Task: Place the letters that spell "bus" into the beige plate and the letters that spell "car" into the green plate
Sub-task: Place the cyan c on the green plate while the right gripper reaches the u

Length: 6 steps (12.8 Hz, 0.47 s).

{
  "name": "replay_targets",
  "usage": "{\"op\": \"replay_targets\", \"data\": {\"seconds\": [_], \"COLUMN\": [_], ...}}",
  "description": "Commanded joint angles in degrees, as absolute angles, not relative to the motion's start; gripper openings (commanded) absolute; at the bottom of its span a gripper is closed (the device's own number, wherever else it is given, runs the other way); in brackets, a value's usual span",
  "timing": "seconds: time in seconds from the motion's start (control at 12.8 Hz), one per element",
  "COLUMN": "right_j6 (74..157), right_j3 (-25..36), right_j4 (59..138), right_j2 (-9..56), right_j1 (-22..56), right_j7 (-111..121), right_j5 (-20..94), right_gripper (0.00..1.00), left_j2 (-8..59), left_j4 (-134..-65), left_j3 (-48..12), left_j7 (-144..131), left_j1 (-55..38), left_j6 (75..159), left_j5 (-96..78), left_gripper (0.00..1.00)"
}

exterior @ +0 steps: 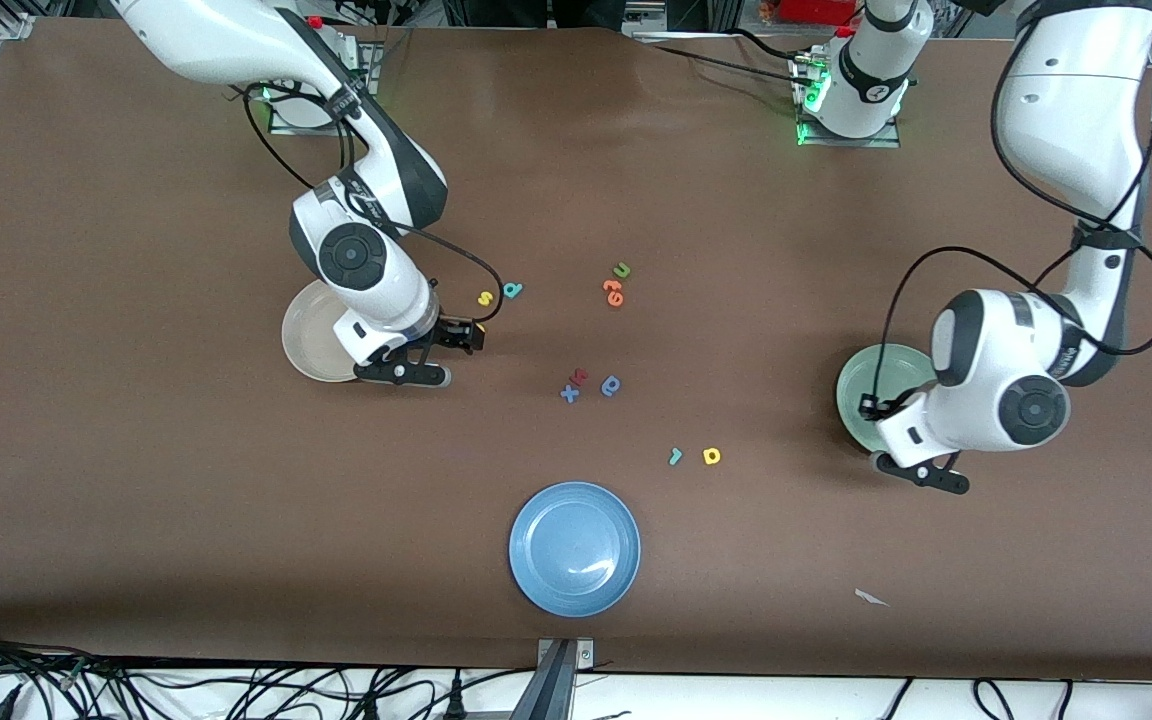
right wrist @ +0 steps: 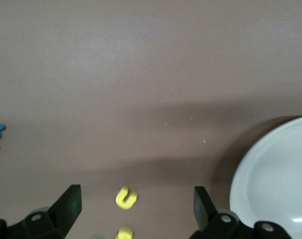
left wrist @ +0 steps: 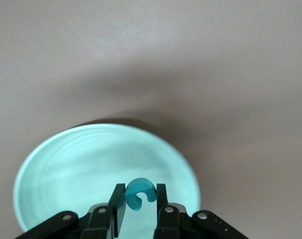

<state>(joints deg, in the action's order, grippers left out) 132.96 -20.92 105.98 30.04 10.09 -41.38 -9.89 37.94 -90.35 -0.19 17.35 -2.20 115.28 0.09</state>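
Blue plate [exterior: 575,549]: nearest the front camera, at table's 6 o'clock edge.

Teal "r" [exterior: 675,457] and yellow "a" [exterior: 711,457]: on the table, at the blue plate's 1 o'clock.

Left gripper [left wrist: 141,201]: over the green plate [left wrist: 66,164], jaws narrow, pinching the teal "c" [left wrist: 140,193].

Right gripper [right wrist: 136,201]: beside the beige plate [right wrist: 270,179], jaws wide, over the yellow "u" [right wrist: 126,197].

Yellow "s" [exterior: 484,298] and teal "b" [exterior: 512,290]: farther back, side by side.

No readable brand lettering.
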Motion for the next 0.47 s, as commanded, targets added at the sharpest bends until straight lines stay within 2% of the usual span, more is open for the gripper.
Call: {"op": "replay_targets", "data": {"seconds": [0.0, 0.39], "right_j6": [137.71, 140.71], "right_j3": [-21.45, -21.45], "right_j4": [106.7, 106.7], "right_j2": [32.51, 35.5], "right_j1": [11.33, 12.83], "right_j7": [-47.09, -52.29], "right_j5": [-13.0, -17.05], "right_gripper": [1.0, 1.0], "left_j2": [39.11, 41.74], "left_j4": [-89.83, -86.14], "left_j3": [-0.79, -2.11], "left_j7": [24.95, -2.41], "left_j1": [-1.41, -6.22], "left_j6": [114.43, 116.18], "left_j5": [5.17, -5.26], "left_gripper": [1.0, 1.0]}}
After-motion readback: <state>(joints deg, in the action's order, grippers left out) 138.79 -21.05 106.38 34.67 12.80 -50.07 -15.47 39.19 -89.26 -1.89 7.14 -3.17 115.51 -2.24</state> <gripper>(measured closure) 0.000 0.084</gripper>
